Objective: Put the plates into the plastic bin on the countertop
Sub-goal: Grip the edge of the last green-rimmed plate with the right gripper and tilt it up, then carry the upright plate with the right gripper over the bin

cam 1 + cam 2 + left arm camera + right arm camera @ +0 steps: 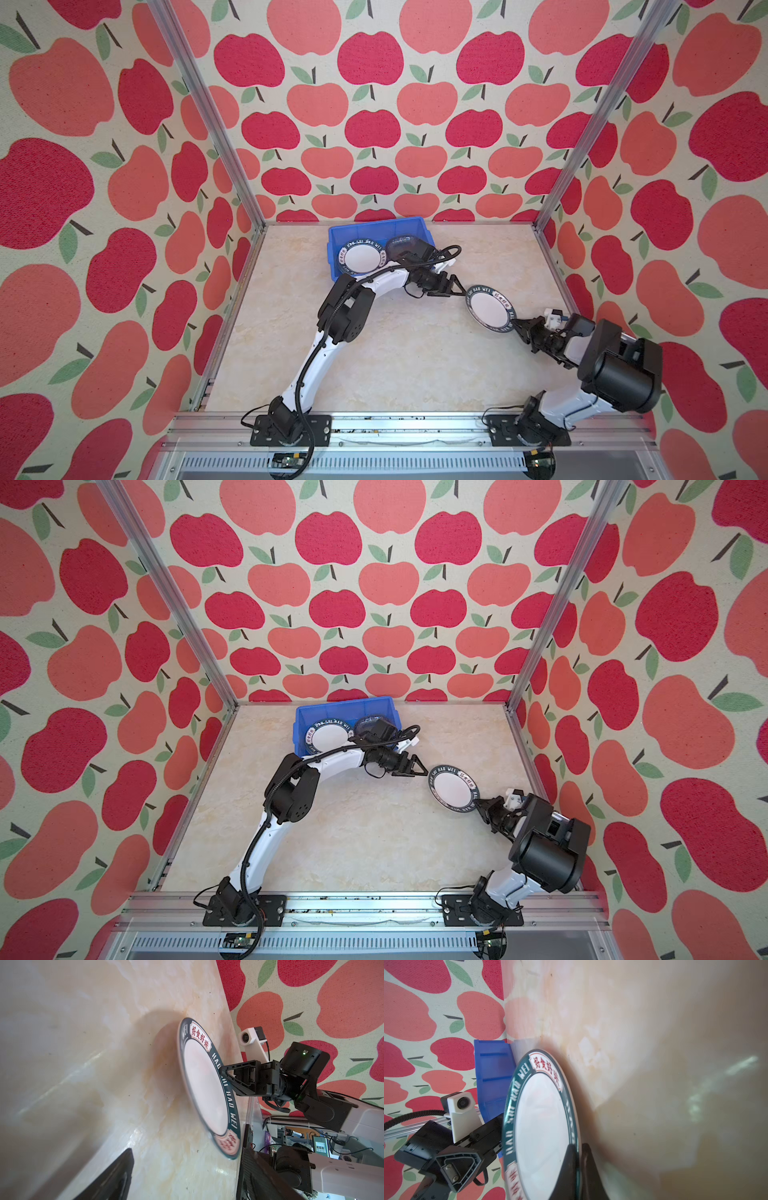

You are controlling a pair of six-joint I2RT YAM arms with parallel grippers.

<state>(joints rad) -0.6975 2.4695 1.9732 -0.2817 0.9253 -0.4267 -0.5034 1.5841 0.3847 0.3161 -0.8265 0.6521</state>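
Clamping the green-rimmed plate (490, 309), the right hand (515, 323) faces the spread left hand (460, 290).

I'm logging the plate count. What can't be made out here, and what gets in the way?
Number of plates stacked in the blue bin: too small in both top views, and the left arm covers its near right corner.
Bin's inside, right wrist view: only an outer wall shows; the held plate blocks the rest.
Left wrist view: the left gripper shows as two blurred fingers, cut by the frame edge.
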